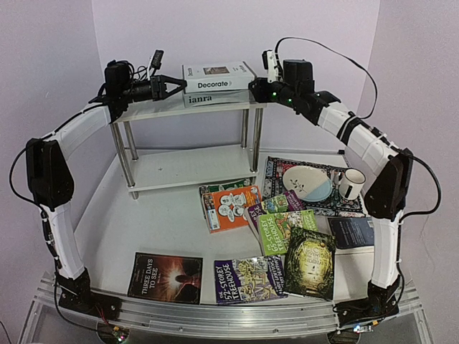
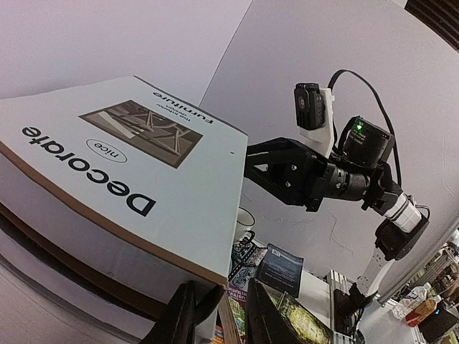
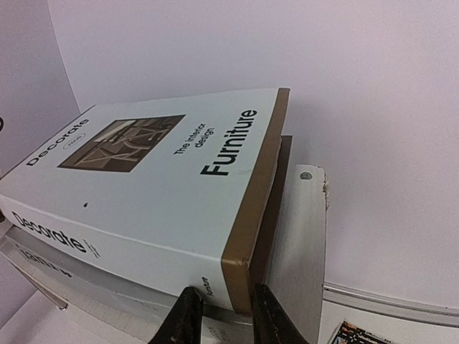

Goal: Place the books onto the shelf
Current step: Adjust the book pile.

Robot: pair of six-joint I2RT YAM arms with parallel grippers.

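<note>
Left wrist and right wrist crop left hand [image 2: 231, 295] and right hand [image 3: 226, 292] at Decorate book [image 3: 143, 193]; grips unclear.

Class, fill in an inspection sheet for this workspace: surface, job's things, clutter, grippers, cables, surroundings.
Surface: white table, crowded on its right half.
Job's things: Decorate lies on ianra on the shelf top tier; several loose books lie flat on the table.
Clutter: placemat with plate and mug.
Grippers: left gripper parted at Decorate's left end; right gripper at its right end, grip unclear.
Cables: black cables loop over both arms.
Surroundings: plain pale walls; shelving and bottles seen beyond the workspace.
</note>
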